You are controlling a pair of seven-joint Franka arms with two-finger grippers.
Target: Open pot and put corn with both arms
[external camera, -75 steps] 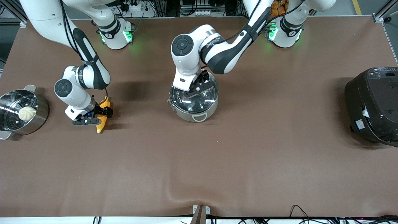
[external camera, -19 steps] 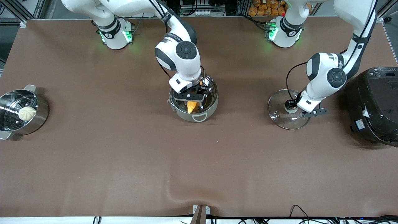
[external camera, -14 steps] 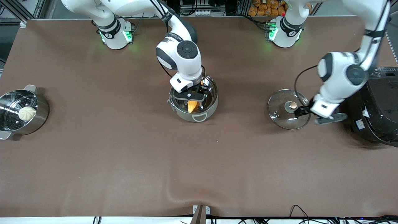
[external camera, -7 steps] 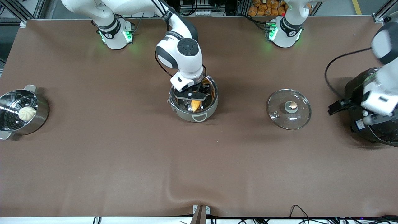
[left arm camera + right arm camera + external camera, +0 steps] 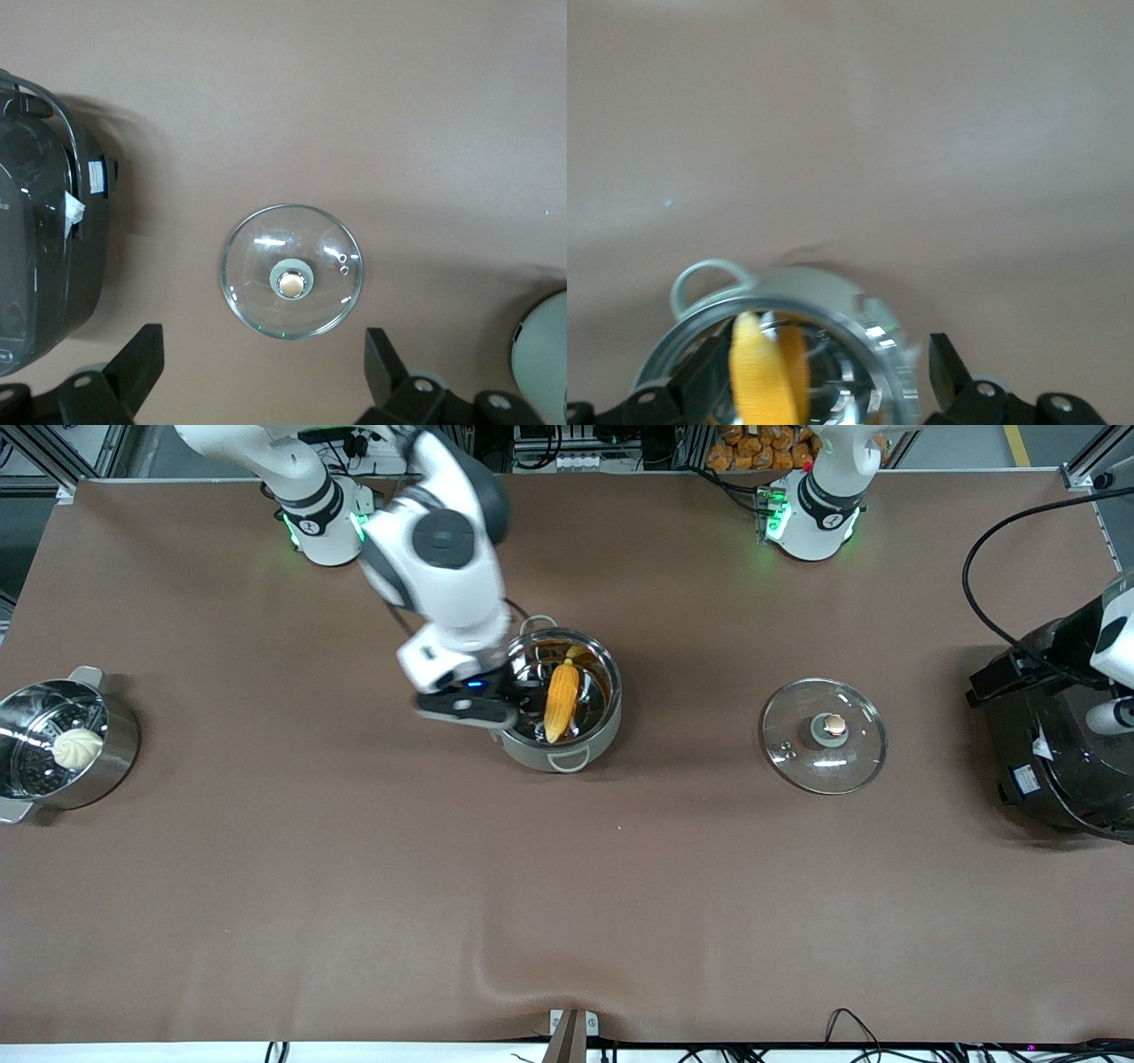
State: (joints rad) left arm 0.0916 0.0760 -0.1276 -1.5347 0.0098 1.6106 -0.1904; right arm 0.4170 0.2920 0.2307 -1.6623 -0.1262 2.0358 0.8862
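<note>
Corn dropped, task nearly done.
Right tool (image 5: pixel 496 710), released, had lifted beside the pot (image 5: pixel 556 700); corn (image 5: pixel 561 701) lay inside, left tool (image 5: pixel 261 376) released above lid (image 5: pixel 824 735).

The round grey-green pot (image 5: pixel 824 297) with a shiny steel interior sits on the plain brown table covering (image 5: pixel 850 115), its lid off. Two small loop handles jut from its rim. Inside lies the tapered yellow-orange corn cob (image 5: pixel 757 381), resting against the steel wall. The right gripper (image 5: pixel 824 390) hangs above the pot's rim with its two black fingers (image 5: pixel 943 367) spread wide apart, nothing between them.
</note>
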